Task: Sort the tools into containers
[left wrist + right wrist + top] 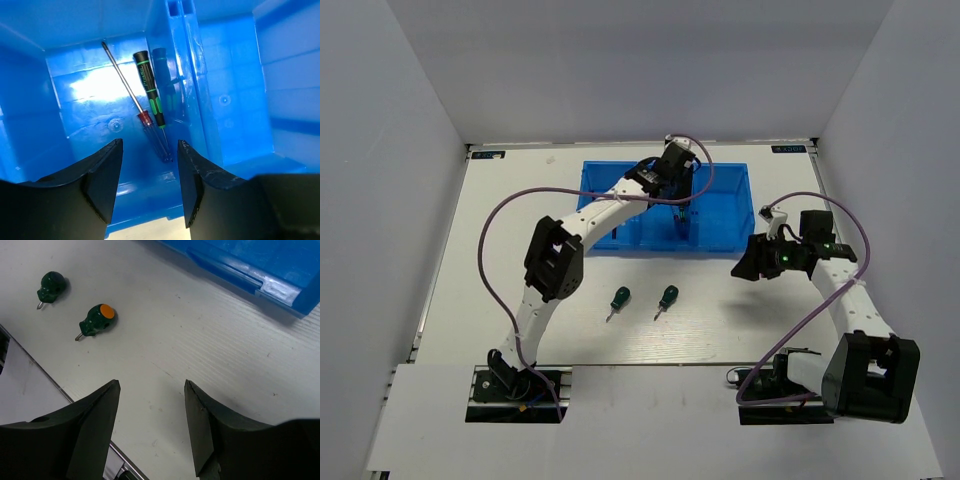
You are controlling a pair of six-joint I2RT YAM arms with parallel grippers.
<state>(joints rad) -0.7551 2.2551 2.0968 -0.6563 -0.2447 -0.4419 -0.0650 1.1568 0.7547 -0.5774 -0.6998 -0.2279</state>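
Slim screwdrivers [150, 95] lie in the tray [90, 85] beyond the left end effector [150, 170], jaws apart.

stubby green screwdrivers: two, the left stubby screwdriver [618, 297] and the right stubby screwdriver [668, 296]
slim screwdrivers: two that I can spot, a black-and-green handled screwdriver [150, 87] plus a long-shafted screwdriver with a red collar [144, 118]
screwdrivers all told: four showing
blue tray [725, 205]: just the one
robot arms: two, left arm [555, 262] and right arm [850, 300]
purple cables: two, left cable [484, 255] and right cable [867, 245]
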